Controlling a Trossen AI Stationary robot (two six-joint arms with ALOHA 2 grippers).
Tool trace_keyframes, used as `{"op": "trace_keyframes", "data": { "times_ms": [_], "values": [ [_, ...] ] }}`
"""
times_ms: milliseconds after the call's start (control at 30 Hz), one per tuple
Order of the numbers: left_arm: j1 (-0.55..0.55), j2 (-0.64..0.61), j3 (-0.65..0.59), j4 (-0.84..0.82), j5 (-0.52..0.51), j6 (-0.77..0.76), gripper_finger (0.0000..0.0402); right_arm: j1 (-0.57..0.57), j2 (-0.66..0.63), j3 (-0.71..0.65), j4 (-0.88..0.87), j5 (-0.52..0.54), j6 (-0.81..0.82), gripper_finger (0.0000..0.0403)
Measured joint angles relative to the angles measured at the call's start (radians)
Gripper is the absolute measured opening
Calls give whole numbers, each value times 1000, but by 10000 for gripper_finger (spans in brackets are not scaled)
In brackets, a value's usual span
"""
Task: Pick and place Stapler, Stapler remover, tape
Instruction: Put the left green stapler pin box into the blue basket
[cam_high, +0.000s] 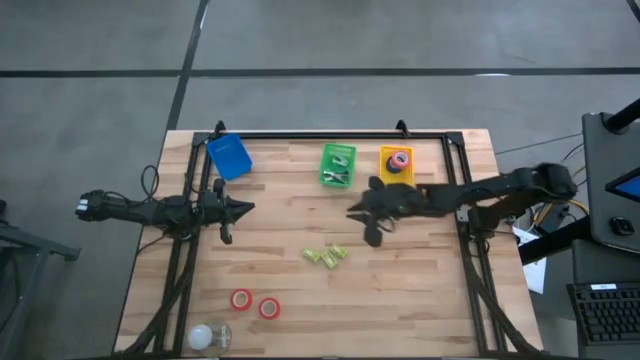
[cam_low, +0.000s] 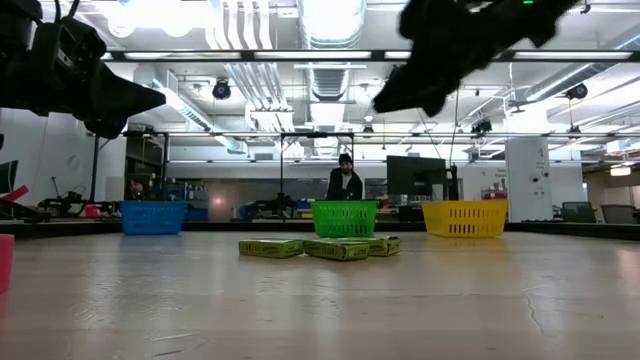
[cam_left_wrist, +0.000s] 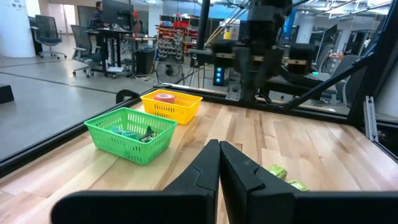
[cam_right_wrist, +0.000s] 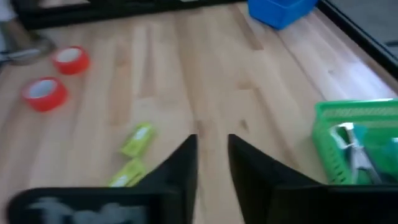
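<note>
right claw stretched out high over table near yellow basket, fingers slightly apart, holding nothing. left claw parked beside blue basket, pinched closed, empty.

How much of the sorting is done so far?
Partly done: one red tape roll sits in the yellow basket, and the green basket holds items. Neither gripper holds anything. Two red rolls and the yellow-green boxes remain on the table.
</note>
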Motion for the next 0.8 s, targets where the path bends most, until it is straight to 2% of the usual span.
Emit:
{"op": "trace_keyframes", "data": {
  "times_ms": [67, 133, 533, 800],
  "values": [
    [0, 0, 0, 0, 0, 0, 14, 23, -65, -75, 48, 0, 11, 33],
    [0, 0, 0, 0, 0, 0, 14, 41, -130, -146, 85, 4, 14, 17],
    [0, 0, 0, 0, 0, 0, 14, 101, -511, -465, 196, 30, 11, 8],
    [0, 0, 0, 0, 0, 0, 14, 101, -753, -610, 239, 30, -25, 8]
  ]
}}
